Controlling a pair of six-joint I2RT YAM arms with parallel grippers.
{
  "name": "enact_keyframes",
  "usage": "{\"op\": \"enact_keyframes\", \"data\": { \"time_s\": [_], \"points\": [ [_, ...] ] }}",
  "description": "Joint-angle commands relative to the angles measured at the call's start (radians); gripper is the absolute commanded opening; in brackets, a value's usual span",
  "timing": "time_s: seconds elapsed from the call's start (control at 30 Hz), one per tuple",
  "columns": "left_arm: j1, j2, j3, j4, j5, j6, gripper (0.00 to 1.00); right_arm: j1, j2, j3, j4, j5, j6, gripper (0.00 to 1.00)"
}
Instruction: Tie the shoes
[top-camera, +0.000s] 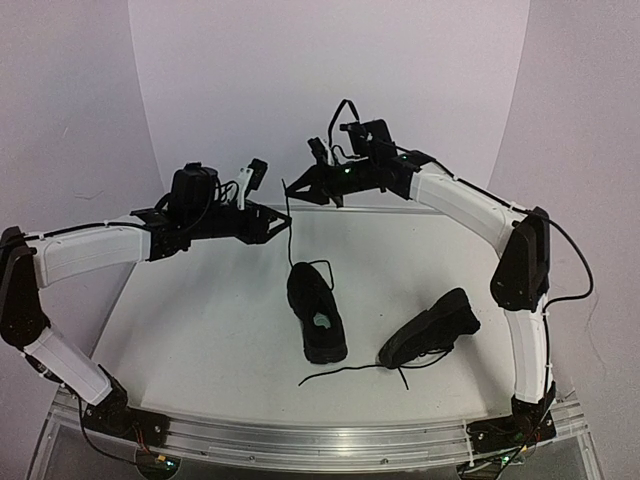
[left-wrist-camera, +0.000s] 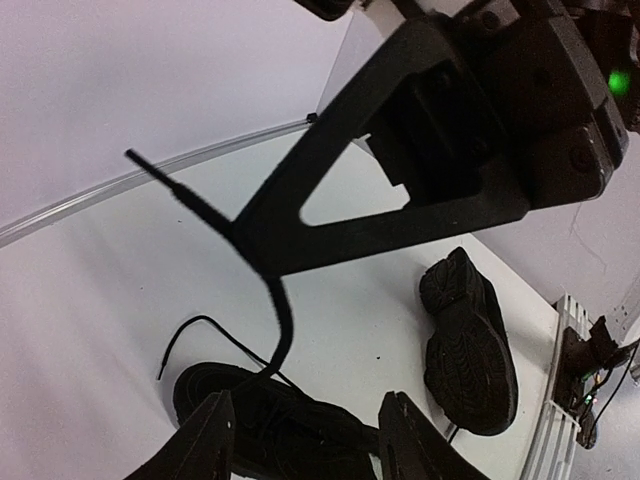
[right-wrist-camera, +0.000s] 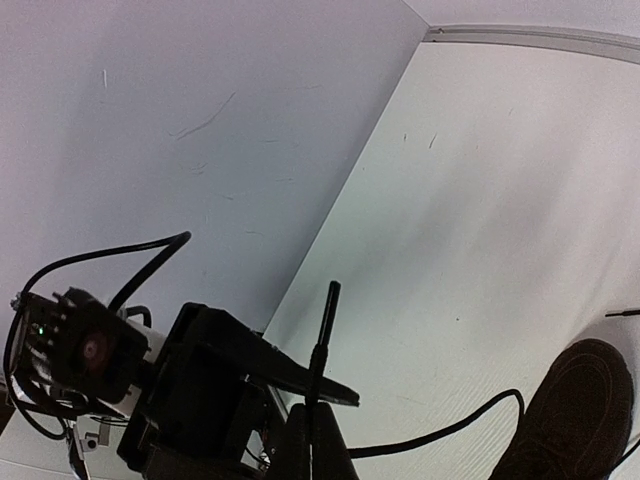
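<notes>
One upright shoe (top-camera: 317, 315) stands at the centre of the table (top-camera: 200, 330) and one tipped shoe (top-camera: 432, 328) lies to its right: two in all. Of two end effectors, the right end effector (top-camera: 293, 190) is clenched on one lace (top-camera: 290, 235) rising from the upright shoe. The left end effector (top-camera: 275, 220) is released, fingers (left-wrist-camera: 212, 440) apart. A second, loose lace (top-camera: 345, 372) lies before the shoes.

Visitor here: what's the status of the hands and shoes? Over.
Right hand shut on lace, held high over upright sneaker. Left hand open, near the lace. Second sneaker on its side, laces loose. Nothing blocking.
</notes>
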Motion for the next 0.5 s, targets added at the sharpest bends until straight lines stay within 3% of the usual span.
{"op": "enact_keyframes", "data": {
  "time_s": [0.0,0.47],
  "points": [
    [-0.009,0.026,0.083,0.045,0.006,0.064,0.48,0.004,0.030,0.035,0.025,-0.020,0.014,0.00],
    [-0.010,0.101,0.159,0.000,-0.099,0.072,0.20,0.004,0.027,0.028,0.025,-0.028,0.015,0.00]
  ]
}}
